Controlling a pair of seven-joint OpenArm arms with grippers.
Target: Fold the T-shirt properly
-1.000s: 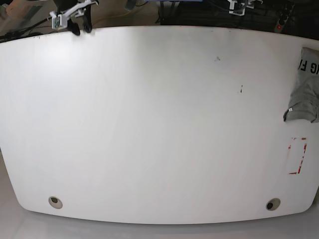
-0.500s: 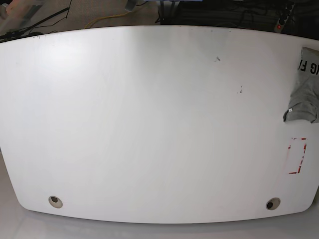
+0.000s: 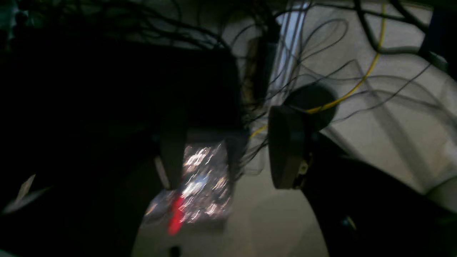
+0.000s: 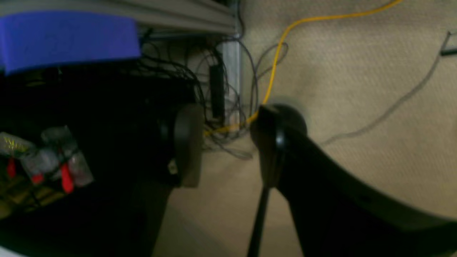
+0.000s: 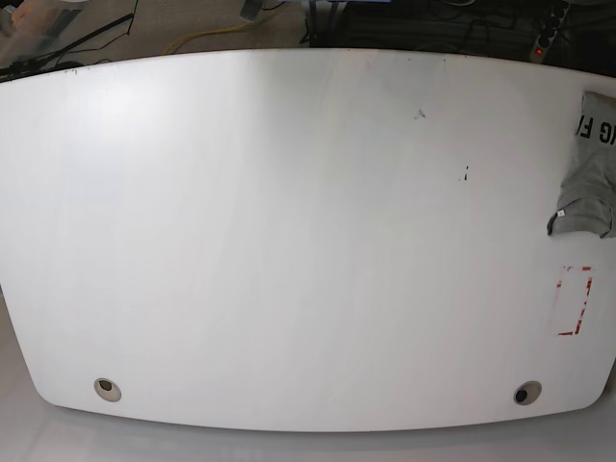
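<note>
Both end effectors, left (image 3: 228,157) and right (image 4: 225,146), gape apart, holding nothing, over floor cables. T-shirt (image 5: 592,168) bunched at tabletop (image 5: 289,241) edge.

A wide white desk (image 5: 289,241) carries the grey T-shirt (image 5: 592,168) bunched at its 3 o'clock edge, red tape marks (image 5: 575,301) just below.

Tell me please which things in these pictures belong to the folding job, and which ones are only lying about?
Belong to the job:
- T-shirt, at the table's right edge
- left gripper, empty
- right gripper, empty

Just lying about:
- table
- red tape rectangle
- yellow cable on the floor
</note>
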